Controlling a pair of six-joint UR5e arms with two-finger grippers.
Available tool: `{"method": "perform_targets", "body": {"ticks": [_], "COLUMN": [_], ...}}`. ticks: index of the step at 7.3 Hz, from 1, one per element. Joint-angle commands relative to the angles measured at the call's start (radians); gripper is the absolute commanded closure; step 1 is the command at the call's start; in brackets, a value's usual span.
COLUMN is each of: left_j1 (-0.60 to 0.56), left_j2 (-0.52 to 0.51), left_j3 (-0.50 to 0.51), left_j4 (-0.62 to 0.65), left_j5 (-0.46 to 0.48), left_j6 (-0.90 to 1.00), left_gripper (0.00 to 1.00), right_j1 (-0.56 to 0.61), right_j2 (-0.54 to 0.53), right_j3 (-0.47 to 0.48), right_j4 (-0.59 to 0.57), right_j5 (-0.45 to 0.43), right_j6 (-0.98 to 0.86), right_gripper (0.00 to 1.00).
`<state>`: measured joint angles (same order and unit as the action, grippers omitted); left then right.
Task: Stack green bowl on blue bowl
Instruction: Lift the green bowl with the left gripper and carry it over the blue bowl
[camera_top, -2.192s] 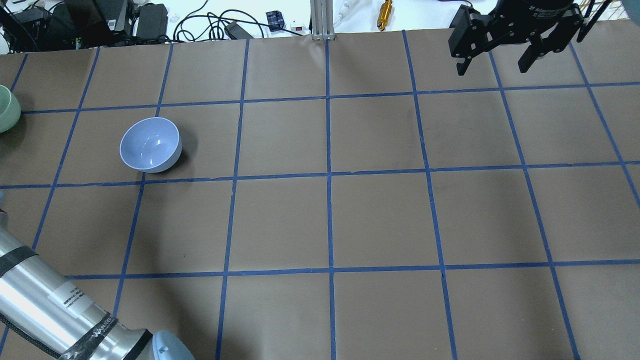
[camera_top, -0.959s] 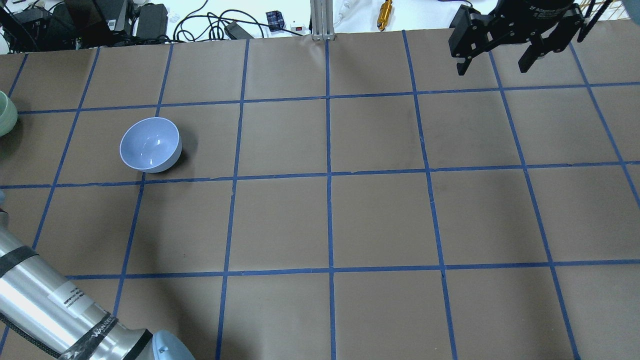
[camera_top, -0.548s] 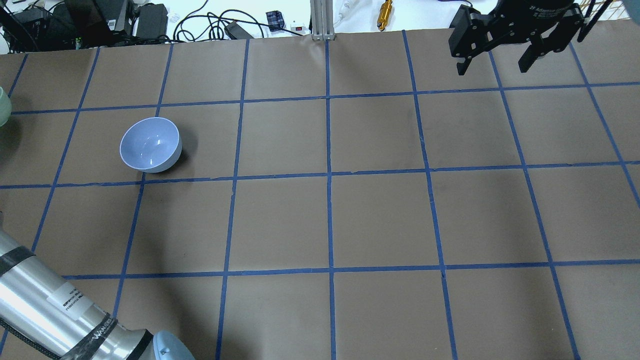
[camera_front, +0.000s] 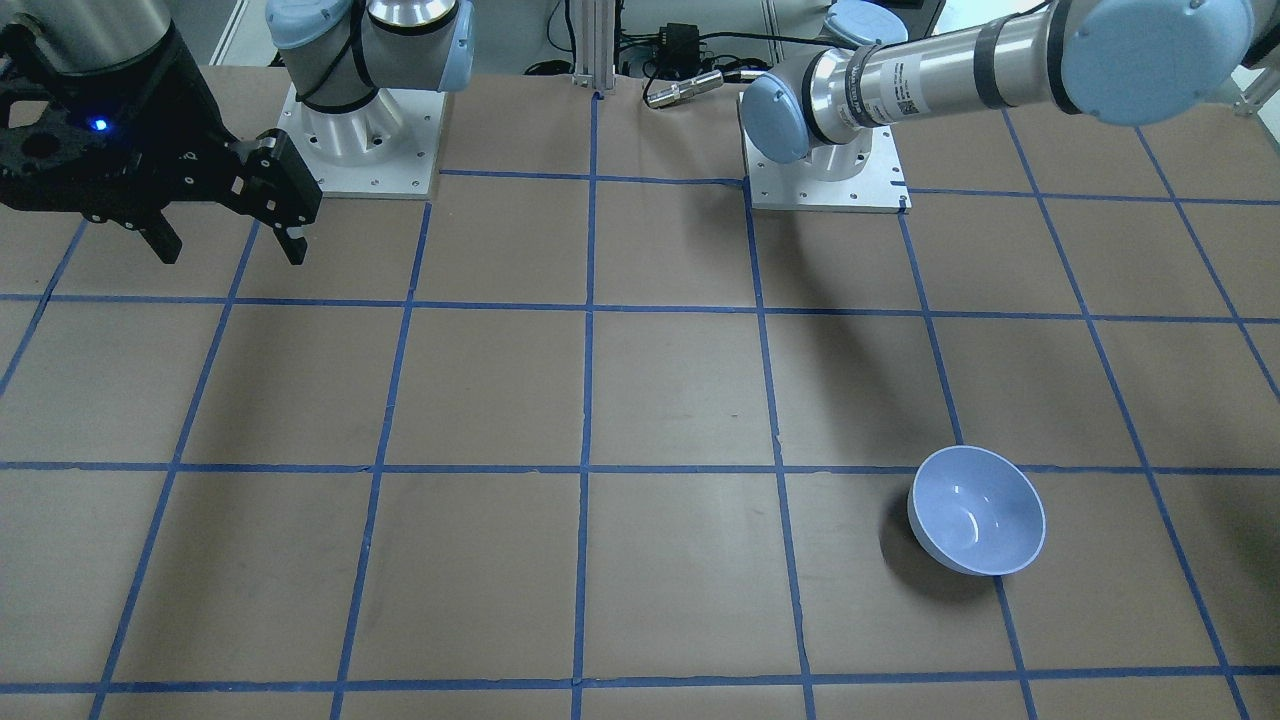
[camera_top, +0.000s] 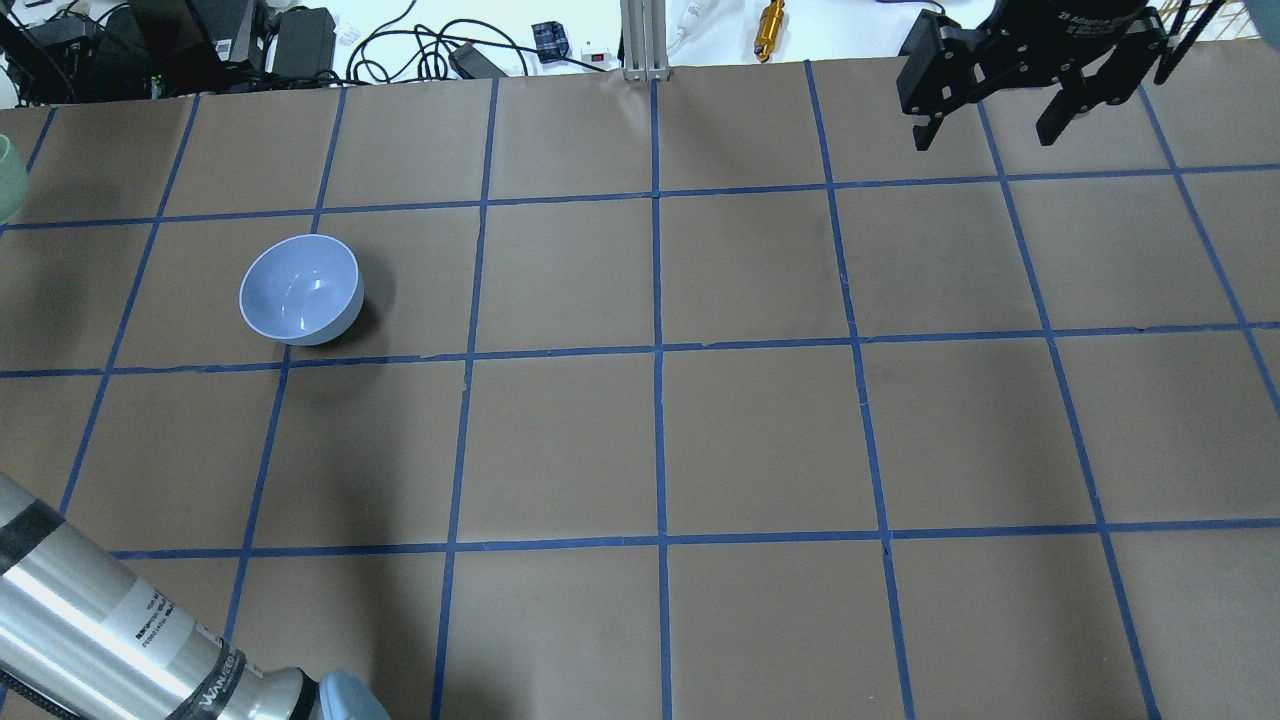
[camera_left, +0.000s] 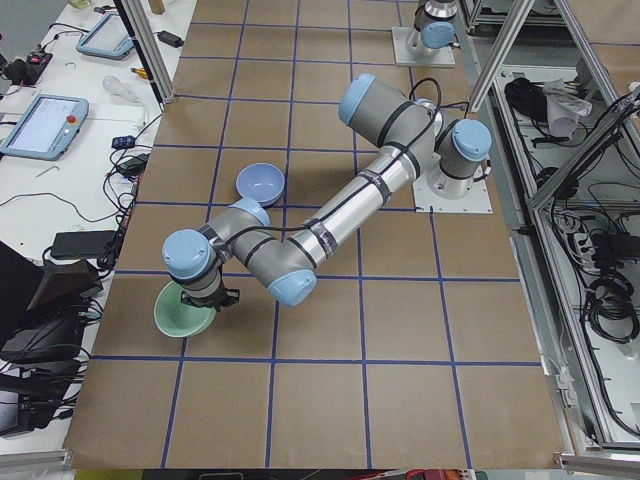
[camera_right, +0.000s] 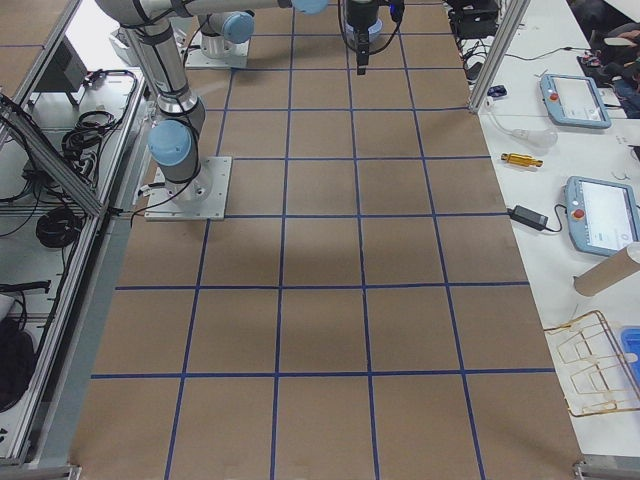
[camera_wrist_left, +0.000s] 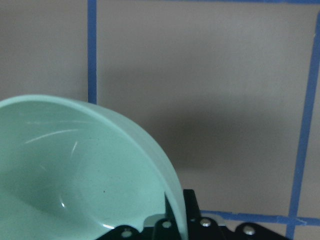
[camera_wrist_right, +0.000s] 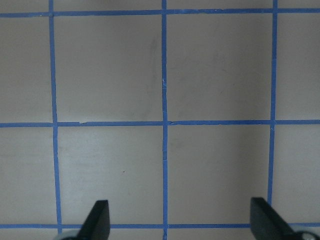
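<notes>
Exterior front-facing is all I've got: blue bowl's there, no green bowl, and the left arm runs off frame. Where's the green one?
Observer: The exterior left view shows the green bowl near the end of the table on the robot's left, right under the left gripper.
Operator: Gripped?
Observer: Looks so. In the left wrist view the bowl's wall runs down between the gripper's fingers.
Operator: Clear of the blue bowl?
Observer: Yes. The blue bowl sits apart from it, farther along the table, with the left arm's forearm crossing between the two.
</notes>
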<state>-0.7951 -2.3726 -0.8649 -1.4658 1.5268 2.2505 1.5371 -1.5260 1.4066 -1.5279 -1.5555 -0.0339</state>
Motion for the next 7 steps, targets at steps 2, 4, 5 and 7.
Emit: {"method": "perform_targets", "body": {"ticks": [2,4,5,7], "left_j1": [-0.086,-0.197,-0.287,-0.367], "left_j2": [0.284,0.445,0.499,0.565], "left_j3": [-0.381,-0.634,-0.772,-0.865], "left_j4": [0.021,0.085,0.245,0.352], "left_j5": [-0.002,0.000,0.003,0.024], "left_j6": [-0.295,-0.540,-0.640,-0.706], "left_gripper": [1.00,1.00,1.00,1.00], "right_j1": [0.000,0.000,0.000,0.000], "right_j2": [0.001,0.000,0.000,0.001], "right_j3": [0.000,0.000,0.000,0.000], "right_j4": [0.000,0.000,0.000,0.000], "right_j5": [0.000,0.000,0.000,0.000], "right_j6": [0.000,0.000,0.002,0.000], "right_gripper": [0.00,0.00,0.00,0.00]}}
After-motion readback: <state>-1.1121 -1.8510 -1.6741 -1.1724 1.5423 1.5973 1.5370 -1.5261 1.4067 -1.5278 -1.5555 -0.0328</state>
